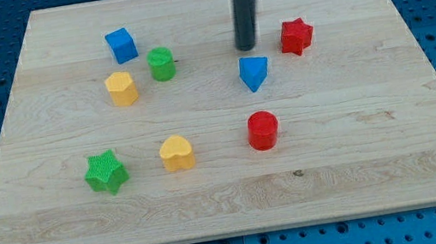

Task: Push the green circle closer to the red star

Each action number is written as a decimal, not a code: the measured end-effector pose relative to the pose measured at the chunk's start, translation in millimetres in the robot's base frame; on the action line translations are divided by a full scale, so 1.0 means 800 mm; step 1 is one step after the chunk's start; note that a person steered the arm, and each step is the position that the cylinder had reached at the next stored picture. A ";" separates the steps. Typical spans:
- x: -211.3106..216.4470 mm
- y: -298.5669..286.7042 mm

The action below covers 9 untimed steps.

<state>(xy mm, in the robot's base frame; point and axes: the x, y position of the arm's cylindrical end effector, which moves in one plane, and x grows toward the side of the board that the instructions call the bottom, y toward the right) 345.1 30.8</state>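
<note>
The green circle (pixel 162 64) stands on the wooden board in the upper left part of the view. The red star (pixel 296 36) lies in the upper right part. My tip (pixel 247 47) rests on the board between them, much nearer the red star, just left of it. The tip is well to the right of the green circle and touches no block. A blue triangular block (pixel 254 72) lies just below the tip.
A blue cube (pixel 121 45) and a yellow hexagon (pixel 121 88) flank the green circle on its left. A red cylinder (pixel 262 129), a yellow heart (pixel 177 153) and a green star (pixel 106 171) lie lower down. The wooden board (pixel 377 141) has a tag at its top right corner.
</note>
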 end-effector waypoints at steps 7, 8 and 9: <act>0.003 -0.287; 0.003 -0.271; 0.008 -0.215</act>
<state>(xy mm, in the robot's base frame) 351.3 -140.8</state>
